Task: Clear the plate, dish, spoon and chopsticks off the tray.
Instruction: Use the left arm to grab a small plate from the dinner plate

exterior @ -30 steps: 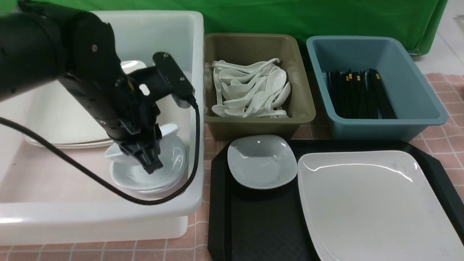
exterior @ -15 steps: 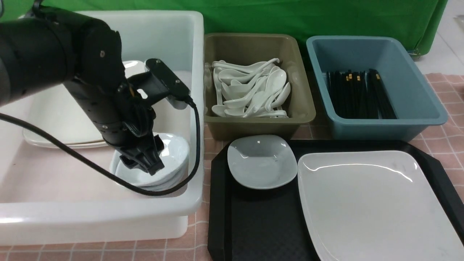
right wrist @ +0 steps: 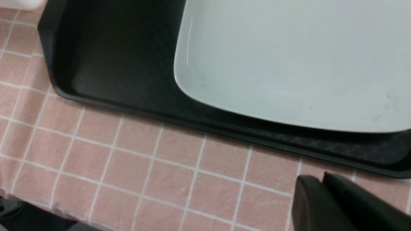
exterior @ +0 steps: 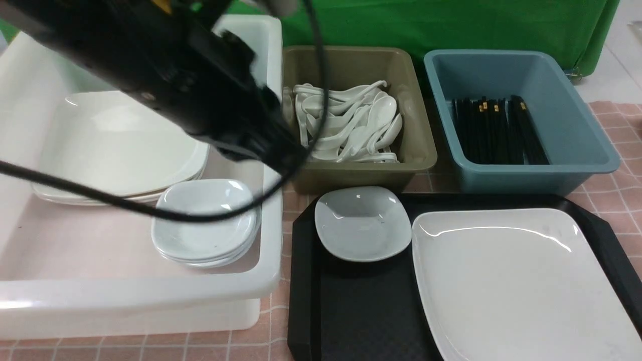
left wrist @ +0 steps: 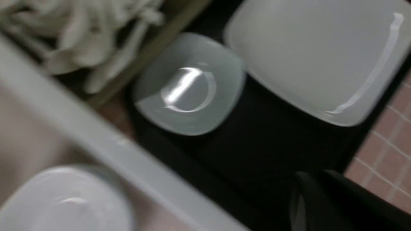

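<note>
lying under tray (right wrist: 122, 57): pink checked cloth (right wrist: 128, 154) | behind: green curtain (exterior: 451, 25) | left tool (left wrist: 316, 181) closed, empty | right tool (right wrist: 321, 183) closed, empty

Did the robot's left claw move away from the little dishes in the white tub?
Yes. The left gripper has lifted off the stack of small dishes in the white tub and swung right toward the olive tub.

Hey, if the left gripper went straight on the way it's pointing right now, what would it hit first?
Most likely the small dish on the tray: the left gripper slants down toward it. Motion blur leaves depth unclear, so it could meet the bare tray floor instead.
</note>
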`<action>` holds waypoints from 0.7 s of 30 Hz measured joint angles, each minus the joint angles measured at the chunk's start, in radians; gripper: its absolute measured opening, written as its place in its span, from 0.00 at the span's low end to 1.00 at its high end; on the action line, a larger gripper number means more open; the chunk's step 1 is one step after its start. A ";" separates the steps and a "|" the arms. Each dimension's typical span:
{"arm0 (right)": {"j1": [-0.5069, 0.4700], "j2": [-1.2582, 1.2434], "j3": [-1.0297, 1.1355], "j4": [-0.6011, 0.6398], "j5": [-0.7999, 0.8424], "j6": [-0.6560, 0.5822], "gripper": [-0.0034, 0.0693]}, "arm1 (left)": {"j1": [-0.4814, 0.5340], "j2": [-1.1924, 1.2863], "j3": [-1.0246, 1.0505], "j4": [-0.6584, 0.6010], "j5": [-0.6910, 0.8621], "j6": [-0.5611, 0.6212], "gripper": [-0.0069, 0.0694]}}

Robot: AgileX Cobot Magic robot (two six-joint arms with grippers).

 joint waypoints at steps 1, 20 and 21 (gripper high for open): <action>0.000 0.000 0.000 0.000 0.000 0.001 0.19 | -0.058 0.018 0.000 0.014 0.001 -0.001 0.08; 0.000 0.000 0.000 0.000 -0.007 0.001 0.21 | -0.469 0.483 -0.001 0.823 -0.262 -0.221 0.42; 0.000 0.000 0.000 0.000 -0.011 0.001 0.21 | -0.464 0.493 -0.001 0.836 -0.269 -0.222 0.46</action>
